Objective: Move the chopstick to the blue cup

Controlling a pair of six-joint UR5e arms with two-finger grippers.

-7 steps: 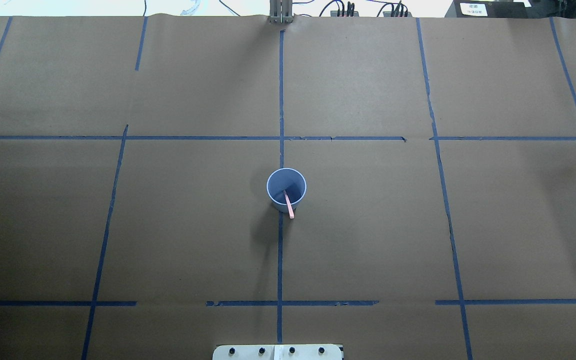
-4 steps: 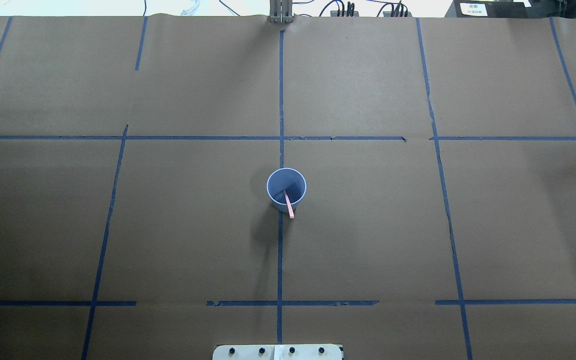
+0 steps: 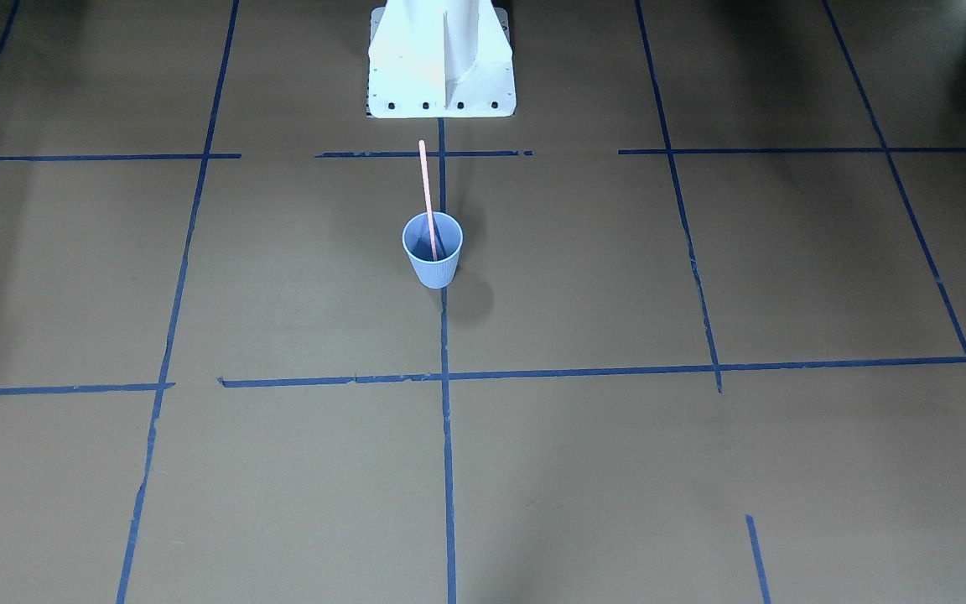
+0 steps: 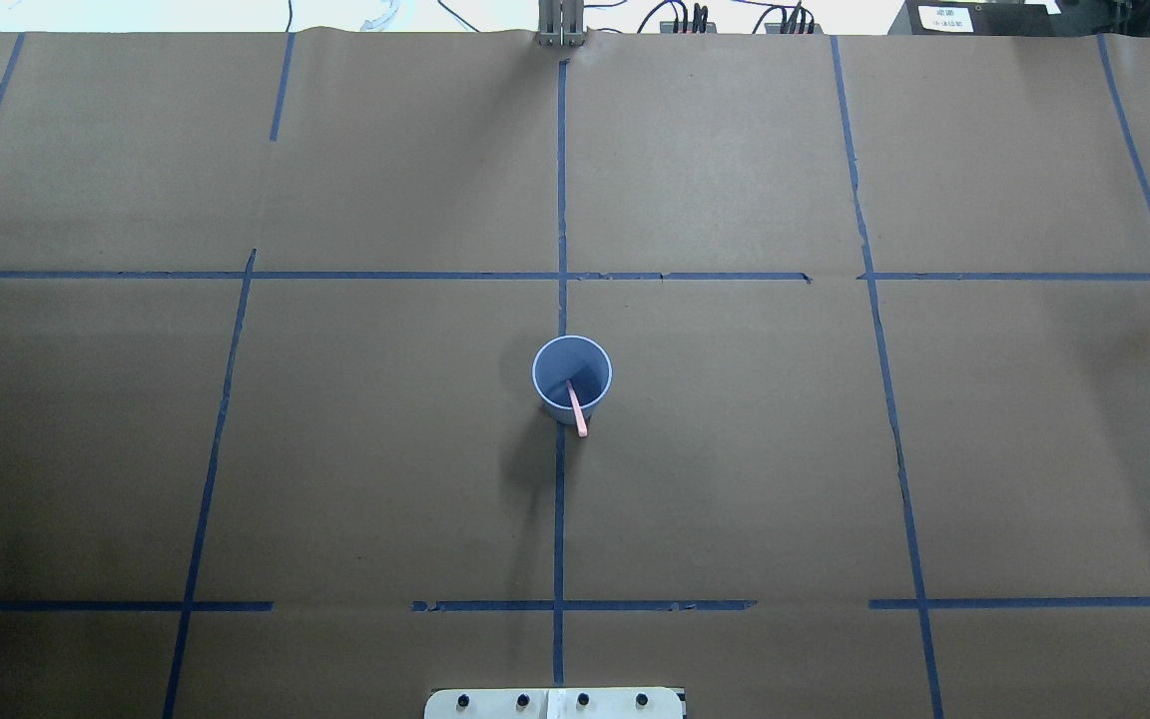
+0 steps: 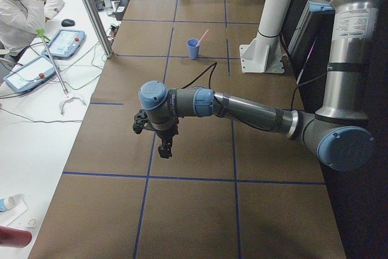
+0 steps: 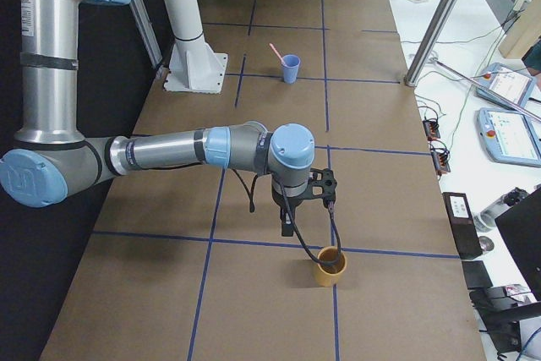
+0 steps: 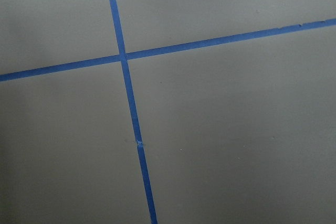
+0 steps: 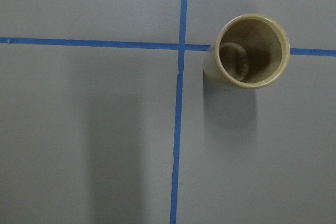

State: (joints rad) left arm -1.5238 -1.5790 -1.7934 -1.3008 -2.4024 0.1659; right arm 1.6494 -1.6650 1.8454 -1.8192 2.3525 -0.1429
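The blue cup point(image 4: 557, 361) stands upright near the table's middle, on the centre tape line. The pink chopstick point(image 4: 578, 411) stands in it, leaning over the rim toward the robot's base; it also shows as the chopstick point(image 3: 424, 180) in the cup point(image 3: 433, 264) from the front. My left gripper point(image 5: 165, 148) hangs over bare paper far toward the table's left end. My right gripper point(image 6: 287, 227) hangs far toward the right end, beside a tan cup. Both grippers show only in the side views, so I cannot tell whether they are open or shut.
A tan cup point(image 8: 247, 51) stands upright on a tape crossing under the right wrist, also seen as the tan cup point(image 6: 330, 266). The white robot base point(image 3: 441, 63) sits at the table's near edge. A person point(image 5: 21, 10) sits at a side table with tablets point(image 5: 66, 42).
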